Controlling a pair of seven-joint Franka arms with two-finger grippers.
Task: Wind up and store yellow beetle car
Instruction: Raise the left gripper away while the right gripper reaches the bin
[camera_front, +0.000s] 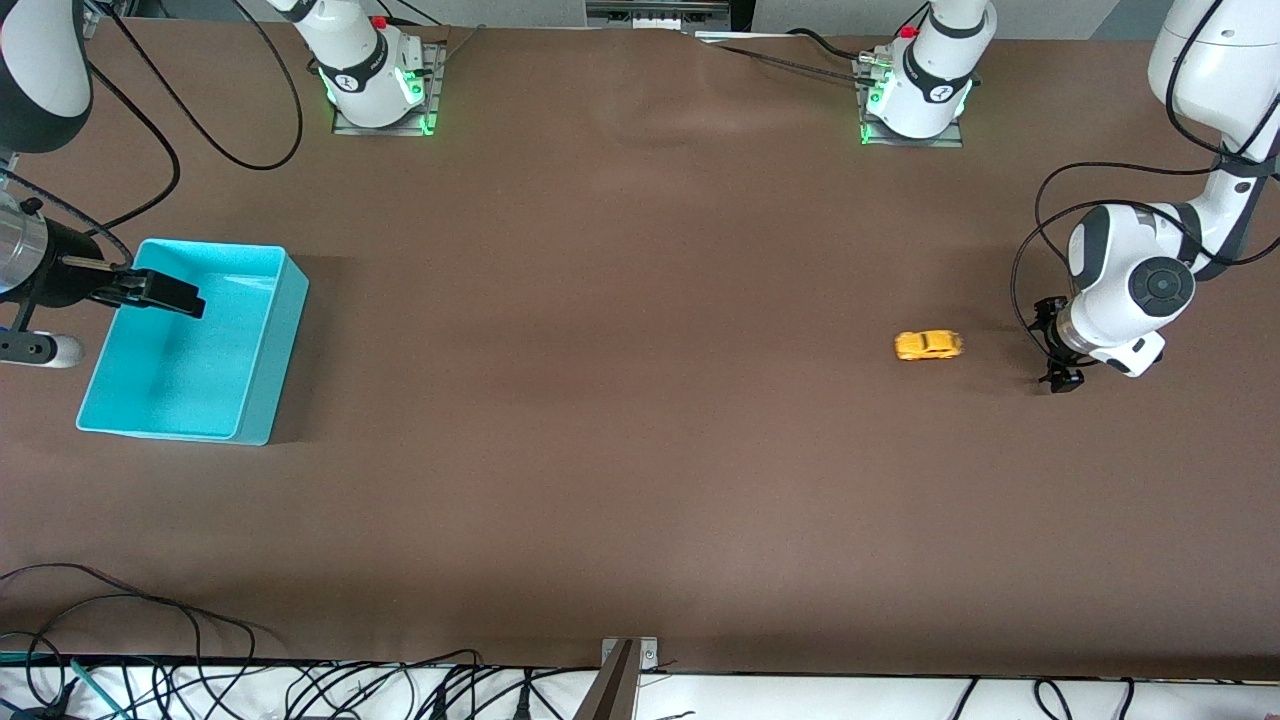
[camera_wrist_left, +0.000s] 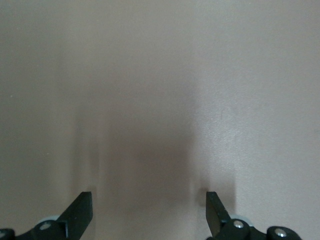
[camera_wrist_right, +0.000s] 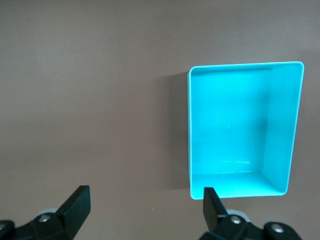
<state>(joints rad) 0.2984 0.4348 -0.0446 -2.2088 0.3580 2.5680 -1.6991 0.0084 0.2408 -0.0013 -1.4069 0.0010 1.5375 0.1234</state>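
Cables (camera_front: 300, 690) trail along the table edge closest to the front camera, and above them stretches the matte brown table (camera_front: 620, 480). On it, toward the left arm's end, the yellow beetle car (camera_front: 928, 345) sits on its wheels, free of any grip, a small glossy rounded shell with dark windows. Just beside it, low over the table, the left gripper (camera_front: 1058, 345) hangs with its black fingers spread and nothing between them. Toward the right arm's end stands the turquoise bin (camera_front: 255, 395), a smooth rectangular plastic tub with rounded corners, empty inside. The right gripper (camera_front: 160, 292) hovers over the bin's rim, waiting. Judging by this, the car lies on the table well apart from the bin, so storing is still to do; whether it is wound cannot be told.

From the left wrist view, the left gripper (camera_wrist_left: 149, 212) shows two dark fingertips standing wide over bare, faintly grained tabletop; the car is out of sight.

From the right wrist view, the right gripper (camera_wrist_right: 145, 207) is likewise spread and empty, with the turquoise bin (camera_wrist_right: 295, 125) below it, its walls shiny and its floor bare.
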